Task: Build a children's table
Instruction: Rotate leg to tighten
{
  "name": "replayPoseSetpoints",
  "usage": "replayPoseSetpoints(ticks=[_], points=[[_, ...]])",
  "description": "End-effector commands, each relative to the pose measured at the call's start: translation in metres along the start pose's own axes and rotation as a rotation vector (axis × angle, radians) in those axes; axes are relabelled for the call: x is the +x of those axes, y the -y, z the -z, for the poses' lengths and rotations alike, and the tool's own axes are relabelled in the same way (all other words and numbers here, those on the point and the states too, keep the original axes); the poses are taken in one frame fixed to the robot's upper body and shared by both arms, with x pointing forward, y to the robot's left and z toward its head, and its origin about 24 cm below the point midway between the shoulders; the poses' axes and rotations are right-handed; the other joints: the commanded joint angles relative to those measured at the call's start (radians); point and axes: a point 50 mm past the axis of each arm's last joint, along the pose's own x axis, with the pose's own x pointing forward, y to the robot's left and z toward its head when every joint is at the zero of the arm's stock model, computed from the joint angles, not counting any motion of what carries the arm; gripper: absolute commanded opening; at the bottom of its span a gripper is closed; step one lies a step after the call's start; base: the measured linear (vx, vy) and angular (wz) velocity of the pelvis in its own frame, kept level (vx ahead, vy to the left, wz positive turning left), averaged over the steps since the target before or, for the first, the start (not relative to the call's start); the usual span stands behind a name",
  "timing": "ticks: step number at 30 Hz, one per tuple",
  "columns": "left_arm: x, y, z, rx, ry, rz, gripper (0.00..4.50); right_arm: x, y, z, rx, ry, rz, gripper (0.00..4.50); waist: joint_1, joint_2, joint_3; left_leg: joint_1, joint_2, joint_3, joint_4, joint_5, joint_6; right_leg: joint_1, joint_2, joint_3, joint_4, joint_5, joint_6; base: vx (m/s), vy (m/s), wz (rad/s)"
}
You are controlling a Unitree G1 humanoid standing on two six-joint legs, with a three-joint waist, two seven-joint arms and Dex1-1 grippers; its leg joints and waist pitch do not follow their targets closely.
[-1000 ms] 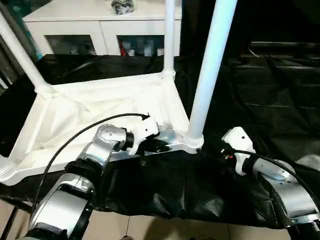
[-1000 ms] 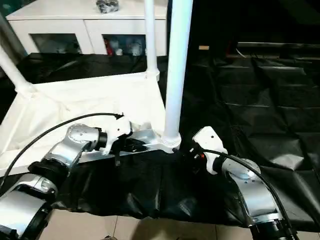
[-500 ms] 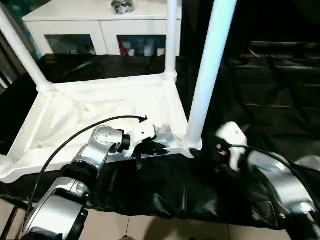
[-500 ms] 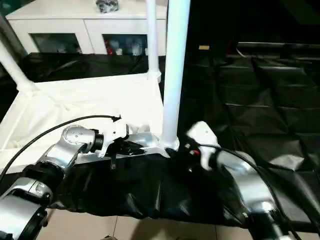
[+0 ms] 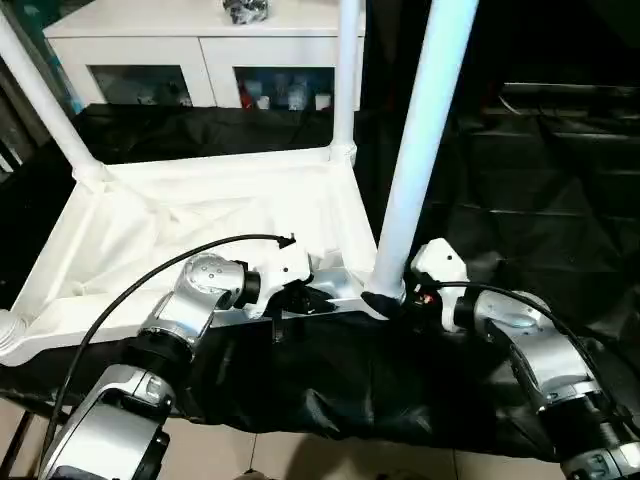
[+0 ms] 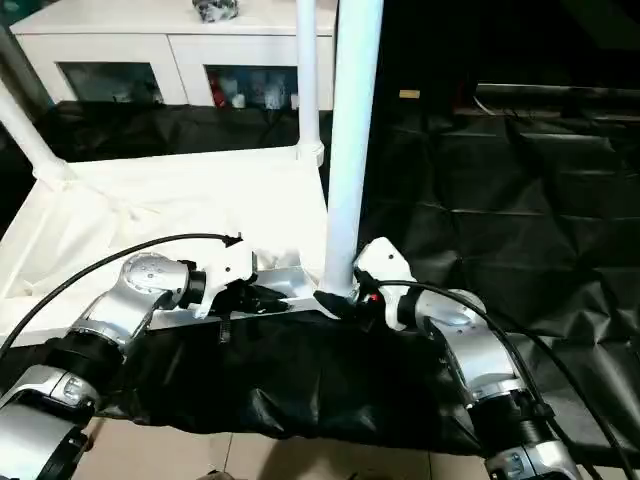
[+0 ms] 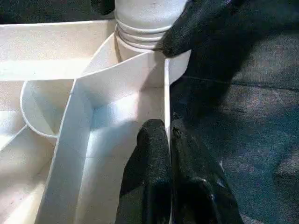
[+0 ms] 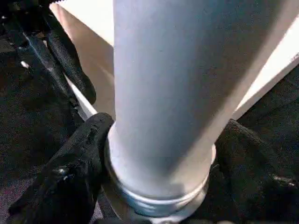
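The children's table lies upside down; its white top [image 5: 200,215] shows the ribbed underside. Its legs stand upright in the corner sockets: the near right leg [image 5: 415,150], a far right one [image 5: 345,70] and a far left one [image 5: 40,95]. My left gripper [image 7: 167,128] is shut on the top's thin near side wall, just left of the near right socket. My right gripper [image 8: 161,154] straddles the flared base of the near right leg [image 8: 163,84], one black finger [image 8: 79,154] pressed against each side of the collar.
The black-draped table [image 5: 520,180] carries everything and stretches wide to the right. A white cabinet with glass doors [image 5: 200,60] stands behind. The left arm's black cable [image 5: 150,270] arcs over the table top. Floor tiles [image 5: 300,465] show below the near edge.
My right gripper has moved left from beside the corner onto the near right leg's base, and its fingers have drawn in around it. The left gripper has kept its hold on the wall.
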Motion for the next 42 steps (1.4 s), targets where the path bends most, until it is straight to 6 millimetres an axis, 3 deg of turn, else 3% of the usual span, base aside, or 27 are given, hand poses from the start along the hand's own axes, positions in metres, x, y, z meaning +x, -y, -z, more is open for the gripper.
replayPoseSetpoints(ticks=[1,6,14,18,20,21,23,25,26,28,35,36,38,42], points=[[0.002,0.012,0.016,-0.056,-0.036,0.066,0.0,-0.001,0.005,-0.002,-0.008,0.0,0.016,3.14,0.008,-0.021,-0.066,0.001,0.054,-0.015,-0.063,-0.096,0.1,0.06,-0.087,0.043,-0.056,-0.108,-0.266,0.0,0.0,0.0],[-0.002,0.012,0.017,-0.059,-0.039,0.061,0.0,0.002,0.003,0.0,-0.006,0.008,-0.003,2.82,0.009,-0.023,-0.066,0.001,0.054,-0.016,-0.063,-0.097,0.101,0.061,-0.087,0.043,-0.056,-0.116,-0.266,0.0,0.0,0.0],[0.001,0.003,0.012,-0.066,-0.036,-0.051,0.0,0.011,-0.005,0.006,0.021,0.005,0.034,2.76,0.006,-0.02,-0.063,0.004,0.054,-0.017,-0.066,-0.119,0.087,0.057,-0.087,0.043,-0.06,-0.15,-0.265,0.0,0.0,0.0],[0.031,0.003,-0.002,-0.087,0.007,-0.184,0.0,0.034,-0.028,0.016,0.121,0.007,0.244,2.75,0.003,-0.017,-0.056,0.01,0.056,-0.018,-0.074,-0.166,0.047,0.05,-0.086,0.045,-0.074,-0.248,-0.235,0.0,0.0,0.0],[0.04,0.006,-0.006,-0.095,0.023,-0.198,0.0,0.041,-0.036,0.016,0.143,0.008,0.284,2.75,0.001,-0.022,-0.055,0.012,0.053,-0.02,-0.078,-0.195,0.028,0.05,-0.086,0.045,-0.079,-0.303,-0.217,0.0,0.0,0.0],[0.056,0.011,-0.013,-0.109,0.046,-0.211,0.0,0.056,-0.049,0.011,0.174,0.026,0.317,2.75,-0.002,-0.017,-0.047,0.017,0.053,-0.02,-0.084,-0.247,0.014,0.043,-0.087,0.047,-0.09,-0.373,-0.197,0.0,0.0,0.0],[0.06,0.013,-0.015,-0.11,0.051,-0.206,0.0,0.061,-0.054,0.007,0.146,0.041,0.253,2.75,-0.006,-0.019,-0.042,0.025,0.05,-0.024,-0.087,-0.309,0.003,0.041,-0.087,0.045,-0.096,-0.456,-0.177,0.0,0.0,0.0],[0.066,0.017,-0.018,-0.095,0.054,-0.17,0.0,0.06,-0.043,-0.002,0.131,0.076,0.282,2.75,-0.006,-0.019,-0.046,0.03,0.048,-0.027,-0.086,-0.338,0.007,0.039,-0.09,0.05,-0.104,-0.519,-0.145,0.0,0.0,0.0],[0.066,0.017,-0.018,-0.095,0.054,-0.17,0.0,0.06,-0.043,-0.002,0.131,0.076,0.282,2.75,-0.005,-0.008,-0.047,0.028,0.047,-0.028,-0.087,-0.332,0.007,0.041,-0.091,0.051,-0.103,-0.512,-0.143,0.0,0.0,0.0],[0.065,0.016,-0.018,-0.084,0.051,-0.156,0.0,0.054,-0.034,-0.007,0.19,0.117,0.305,3.44,-0.007,-0.012,-0.048,0.024,0.049,-0.027,-0.089,-0.325,0.012,0.041,-0.088,0.051,-0.103,-0.488,-0.138,0.0,0.0,0.0],[0.043,0.013,-0.013,-0.039,0.057,-0.082,0.0,0.029,-0.017,-0.002,0.109,0.088,0.197,3.58,-0.001,-0.013,-0.058,0.014,0.05,-0.02,-0.082,-0.228,0.049,0.053,-0.088,0.052,-0.085,-0.288,-0.2,0.0,0.0,0.0],[0.029,0.012,-0.007,-0.024,0.041,-0.04,0.0,0.015,-0.009,0.003,0.047,0.051,0.11,3.58,0.003,-0.012,-0.06,0.012,0.048,-0.022,-0.079,-0.218,0.057,0.057,-0.09,0.05,-0.083,-0.29,-0.203,0.0,0.0,0.0],[0.026,0.012,-0.006,-0.023,0.036,-0.034,0.0,0.012,-0.007,0.004,0.034,0.045,0.085,3.58,0.004,-0.014,-0.06,0.009,0.048,-0.018,-0.075,-0.189,0.076,0.058,-0.088,0.051,-0.08,-0.258,-0.212,0.0,0.0,0.0],[0.01,0.015,-0.002,-0.028,0.047,0.064,0.0,-0.004,-0.009,0.002,-0.089,0.043,-0.149,3.58,0.01,-0.012,-0.069,0.004,0.055,-0.018,-0.069,-0.125,0.103,0.063,-0.088,0.047,-0.066,-0.151,-0.244,0.0,0.0,0.0]])
